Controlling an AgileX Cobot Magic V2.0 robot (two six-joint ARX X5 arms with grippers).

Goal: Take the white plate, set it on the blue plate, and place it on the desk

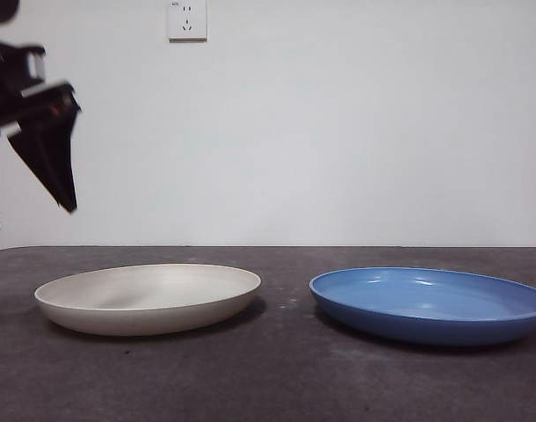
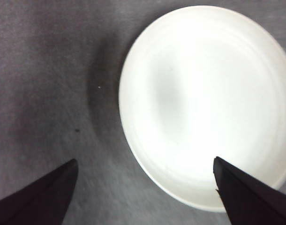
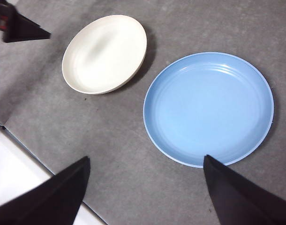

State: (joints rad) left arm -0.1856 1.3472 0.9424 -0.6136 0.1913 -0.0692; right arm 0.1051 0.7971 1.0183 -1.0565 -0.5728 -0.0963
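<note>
Two plates apart on the desk (image 1: 277, 378), both grippers empty.
The blue plate (image 1: 430, 303) lies beside the white plate (image 1: 149, 297); the left gripper (image 2: 145, 180) hangs spread wide above the white one, the right gripper (image 3: 145, 176) likewise agape, high above both.

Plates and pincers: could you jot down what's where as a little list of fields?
white plate: flat on the desk, empty, untouched
blue plate: flat on the desk beside it, apart, empty
left pincer: open, above the white plate's edge
right pincer: open, high above the blue plate's near side
wall: socket
</note>
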